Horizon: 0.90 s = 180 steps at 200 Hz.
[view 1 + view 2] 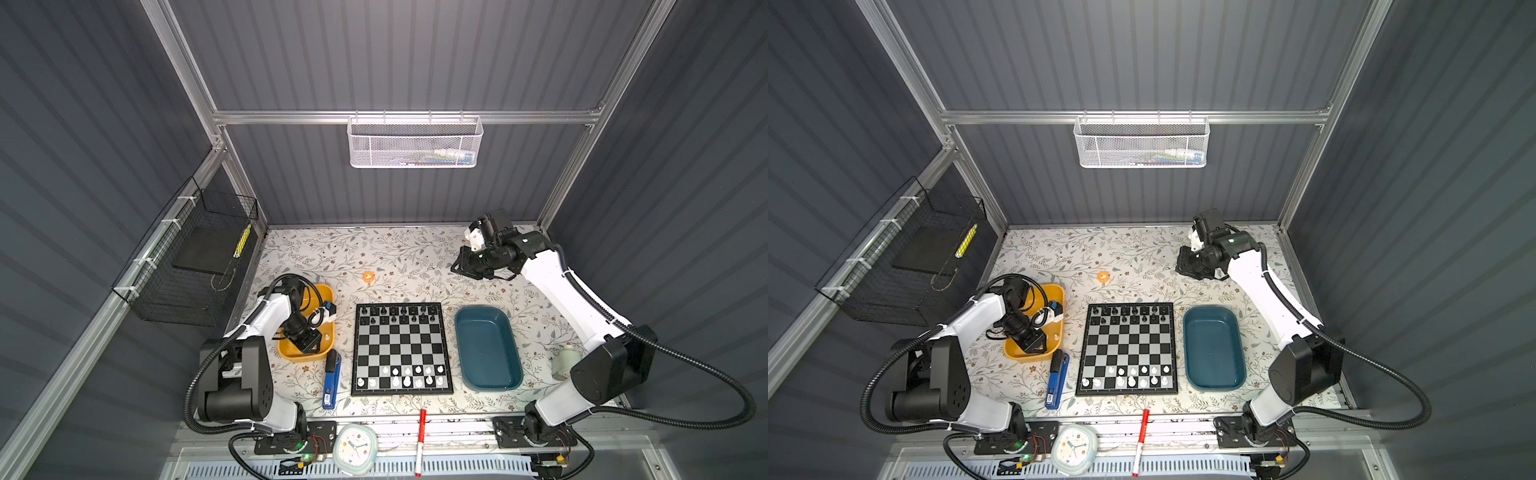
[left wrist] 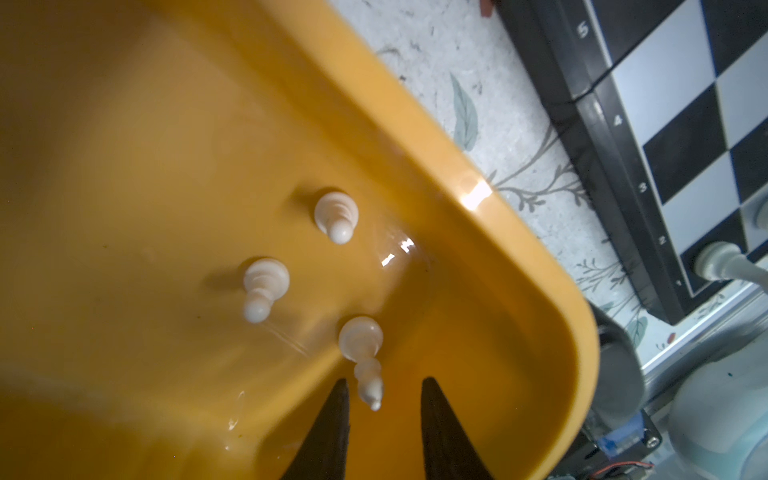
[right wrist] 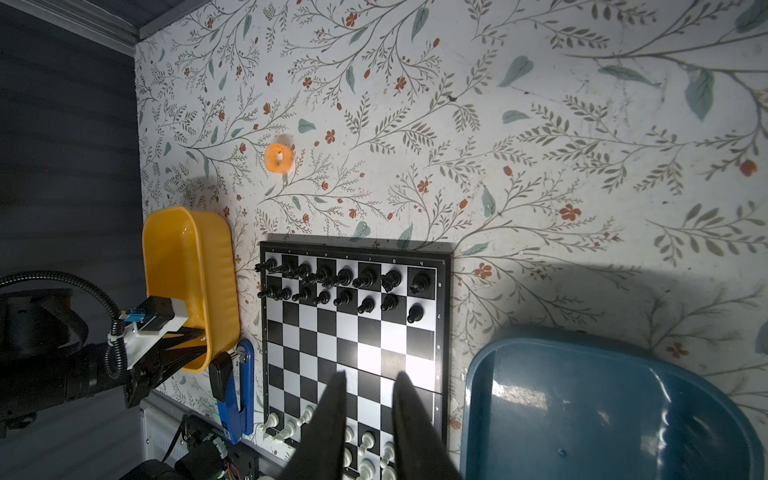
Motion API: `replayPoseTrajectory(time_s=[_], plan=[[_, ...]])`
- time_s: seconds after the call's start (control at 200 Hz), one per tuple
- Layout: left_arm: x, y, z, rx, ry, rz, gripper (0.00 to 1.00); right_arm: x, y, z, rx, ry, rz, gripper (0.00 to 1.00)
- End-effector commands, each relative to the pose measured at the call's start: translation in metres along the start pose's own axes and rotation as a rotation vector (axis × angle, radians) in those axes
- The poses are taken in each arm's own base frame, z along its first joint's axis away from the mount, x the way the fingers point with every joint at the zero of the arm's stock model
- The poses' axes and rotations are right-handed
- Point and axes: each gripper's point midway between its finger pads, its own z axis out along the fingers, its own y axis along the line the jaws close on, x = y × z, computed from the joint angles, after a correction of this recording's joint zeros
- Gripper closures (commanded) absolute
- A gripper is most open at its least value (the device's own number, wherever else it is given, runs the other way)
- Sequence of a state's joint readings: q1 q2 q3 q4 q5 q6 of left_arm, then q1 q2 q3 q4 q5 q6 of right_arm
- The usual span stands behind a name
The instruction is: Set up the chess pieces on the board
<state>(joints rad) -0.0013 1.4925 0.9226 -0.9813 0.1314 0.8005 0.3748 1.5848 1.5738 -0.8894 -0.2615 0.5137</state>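
- Left wrist view: left jaws sit low inside yellow tray [image 2: 436,166], close to its rounded corner. Tips are spread, one each side of the top of a white piece [image 2: 360,340], w/ a gap on one side, so not pinching.
- 2 more white pieces [image 2: 336,214] stand just beside it, so 3 in tray.
- Board [image 1: 401,345] lies mid bench [image 1: 415,257], between yellow tray & teal tray [image 1: 488,349], w/ a strip of bare bench each side.
- 1 blue stapler [image 1: 331,380] lies just beside board's left edge, front end.
- Behind board: wide bench w/ only 1 orange ring [image 1: 368,276].
- Right jaws hang over far-right bench, well apart from board; tips slightly apart, nothing between.
- On board: 16 black pieces [image 3: 345,276] in 2 far rows. White ones [image 1: 407,380] fill 2 near rows, approx 13, too small to be sure.
- Front rail: 1 red marker [image 1: 421,440], 1 clock [image 1: 355,451].
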Motion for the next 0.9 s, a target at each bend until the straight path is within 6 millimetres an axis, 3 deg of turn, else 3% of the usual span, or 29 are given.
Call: replayPoseTrajectory(time_s=[0.0,0.895], plan=[[0.0018,-0.0038,0.0028,0.015,0.015,-0.006,0.68,-0.0022,0.0049,-0.0010,-0.007,0.003,-0.020,0.76],[0.0033,-0.0045,0.0074,0.017,0.034,-0.007,0.76,-0.0012,0.0036,-0.0009,-0.005,0.001,-0.027,0.76]])
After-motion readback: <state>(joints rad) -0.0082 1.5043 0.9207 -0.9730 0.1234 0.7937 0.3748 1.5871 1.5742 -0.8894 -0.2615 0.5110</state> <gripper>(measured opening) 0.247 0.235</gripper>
